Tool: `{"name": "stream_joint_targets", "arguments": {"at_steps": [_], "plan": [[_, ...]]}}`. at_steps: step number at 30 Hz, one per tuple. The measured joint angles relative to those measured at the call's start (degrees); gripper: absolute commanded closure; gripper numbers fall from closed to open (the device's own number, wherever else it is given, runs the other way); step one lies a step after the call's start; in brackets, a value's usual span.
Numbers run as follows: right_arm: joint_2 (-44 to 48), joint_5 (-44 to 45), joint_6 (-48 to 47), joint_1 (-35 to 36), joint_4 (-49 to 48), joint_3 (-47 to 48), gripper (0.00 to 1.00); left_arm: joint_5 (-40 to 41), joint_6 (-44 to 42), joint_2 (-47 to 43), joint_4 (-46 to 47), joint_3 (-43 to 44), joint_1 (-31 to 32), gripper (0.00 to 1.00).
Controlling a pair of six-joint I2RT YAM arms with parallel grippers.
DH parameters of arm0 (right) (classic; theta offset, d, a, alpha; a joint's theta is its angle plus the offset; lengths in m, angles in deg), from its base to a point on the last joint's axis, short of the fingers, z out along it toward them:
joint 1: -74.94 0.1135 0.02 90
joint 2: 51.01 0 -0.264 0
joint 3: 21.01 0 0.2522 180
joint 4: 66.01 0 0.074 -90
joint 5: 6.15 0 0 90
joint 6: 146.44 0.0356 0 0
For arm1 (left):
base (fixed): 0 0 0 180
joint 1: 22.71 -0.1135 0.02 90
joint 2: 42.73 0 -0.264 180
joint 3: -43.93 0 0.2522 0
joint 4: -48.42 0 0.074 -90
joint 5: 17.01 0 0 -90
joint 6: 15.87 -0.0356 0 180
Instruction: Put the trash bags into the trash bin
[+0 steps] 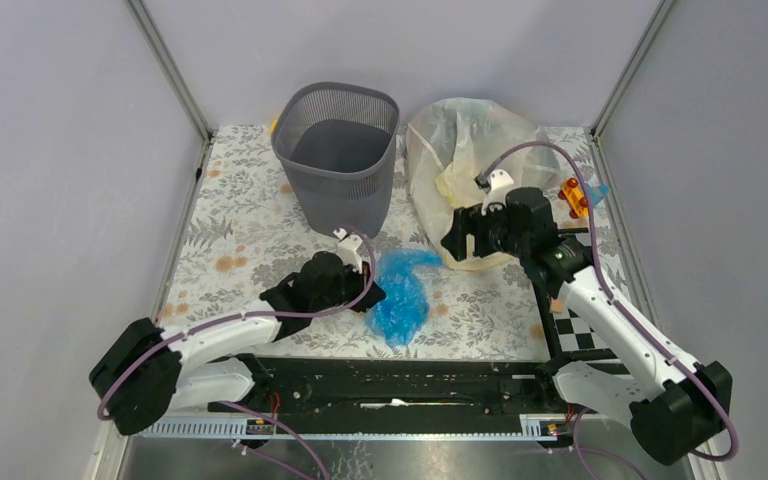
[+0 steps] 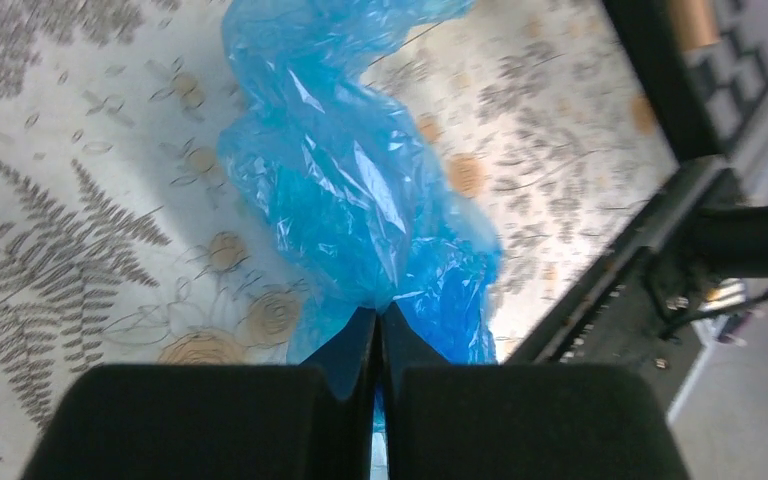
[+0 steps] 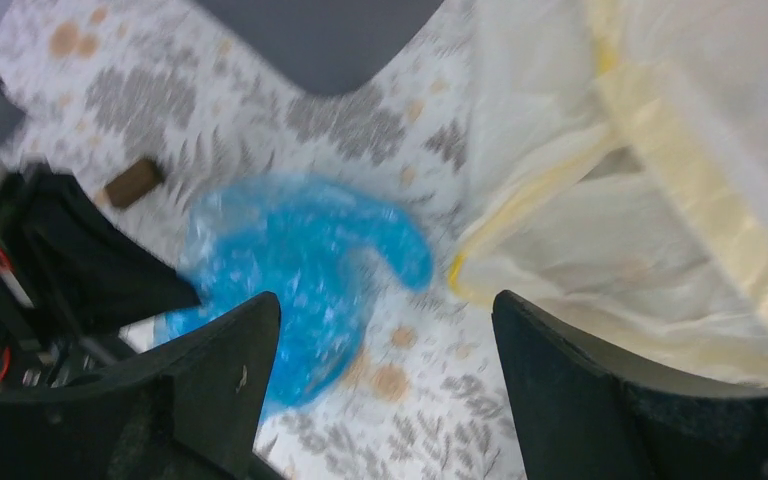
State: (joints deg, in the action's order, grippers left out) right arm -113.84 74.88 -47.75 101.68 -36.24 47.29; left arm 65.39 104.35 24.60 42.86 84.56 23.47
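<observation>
Trash bin [image 1: 338, 150] upright toward 12 o'clock on the flower-patterned tabletop [image 1: 230, 250], open mouth facing up. Both bags lie outside it.

Blue trash bag [image 1: 400, 295] crumpled on the tabletop near the centre, at roughly 5 o'clock from the bin and close to its base without touching it. It is a long, twisted bundle of thin glossy film.

Left gripper [image 2: 378, 318] low over the cloth at 9 o'clock of the blue bag. Its jaws are pressed together, with a fold of the blue film pinched between the tips at the bag's near end. The rest of the bag trails away from the jaws across the tabletop.

Pale yellow trash bag [image 1: 465, 150] sits at 1 o'clock, just beside the bin on its 3 o'clock side. It is puffed up and translucent, with a yellow band along its folds.

Right gripper [image 3: 385, 330] is above the tabletop at the pale bag's 6 o'clock edge, jaws spread wide with nothing between them. In its wrist view the blue bag shows toward 9 o'clock and the pale bag toward 2 o'clock; whether either finger brushes the pale film I cannot tell.

Small orange object [image 1: 573, 197] lies at the 3 o'clock edge, behind the right arm. Checkered board [image 1: 578, 326] is at 4 o'clock, partly under that arm.
</observation>
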Motion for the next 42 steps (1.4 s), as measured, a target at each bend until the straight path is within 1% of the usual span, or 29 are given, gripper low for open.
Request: {"name": "stream_joint_targets", "arguments": {"at_steps": [4,8,10,12,13,19,22,25,29,30,34,38,40,41,42], "plan": [[3.52,-6.82,0.39,0.22,-0.07,-6.19,0.12,-3.34,0.00,-6.84,2.38,-1.25,0.00,1.00],[3.91,-9.79,2.19,0.22,-0.83,-8.79,0.09,-5.66,-0.02,-11.80,3.76,-1.27,0.00,1.00],[3.91,-9.99,4.68,0.22,-1.73,-9.27,0.05,-6.05,-0.15,-13.49,3.76,-1.27,0.00,1.00],[3.98,-9.14,8.92,0.22,-2.99,-9.31,0.01,-5.99,-0.26,-14.45,3.72,-1.27,0.00,1.00],[4.00,-8.48,10.93,0.22,-3.58,-9.31,0.00,-5.90,-0.39,-14.67,3.69,-1.27,0.00,1.00],[4.76,-4.04,30.45,0.22,-8.35,-10.49,0.02,-4.79,-2.23,-13.86,1.60,-1.16,0.00,1.00],[4.74,-3.93,35.58,0.22,-9.75,-11.17,0.03,-4.59,-2.86,-13.22,0.74,-1.16,0.00,1.00],[3.85,-4.09,34.99,0.22,-10.36,-11.13,0.05,-4.59,-3.04,-13.31,0.72,-1.11,0.00,1.00],[1.62,-5.75,28.70,0.22,-10.38,-11.13,0.07,-5.25,-2.62,-13.77,0.85,-1.09,0.00,1.00],[1.09,-5.92,26.77,0.22,-10.36,-11.13,0.09,-5.73,-2.29,-13.84,1.03,-1.09,0.00,1.00],[0.46,-7.56,19.87,0.22,-10.67,-11.13,0.24,-8.63,-0.50,-14.12,2.25,-1.07,0.00,1.00],[0.48,-9.51,16.06,0.22,-11.34,-11.10,0.37,-10.56,0.85,-15.69,2.29,-1.05,0.00,1.00],[0.61,-10.27,14.88,0.22,-11.63,-11.10,0.50,-11.04,1.36,-17.14,2.51,-1.05,0.00,1.00],[0.79,-10.47,14.36,0.22,-11.63,-11.10,0.55,-11.15,1.42,-17.70,2.64,-1.03,0.00,1.00],[1.09,-10.62,14.03,0.22,-11.54,-11.10,0.57,-11.26,1.57,-18.18,2.71,-0.96,0.00,1.00]]}}
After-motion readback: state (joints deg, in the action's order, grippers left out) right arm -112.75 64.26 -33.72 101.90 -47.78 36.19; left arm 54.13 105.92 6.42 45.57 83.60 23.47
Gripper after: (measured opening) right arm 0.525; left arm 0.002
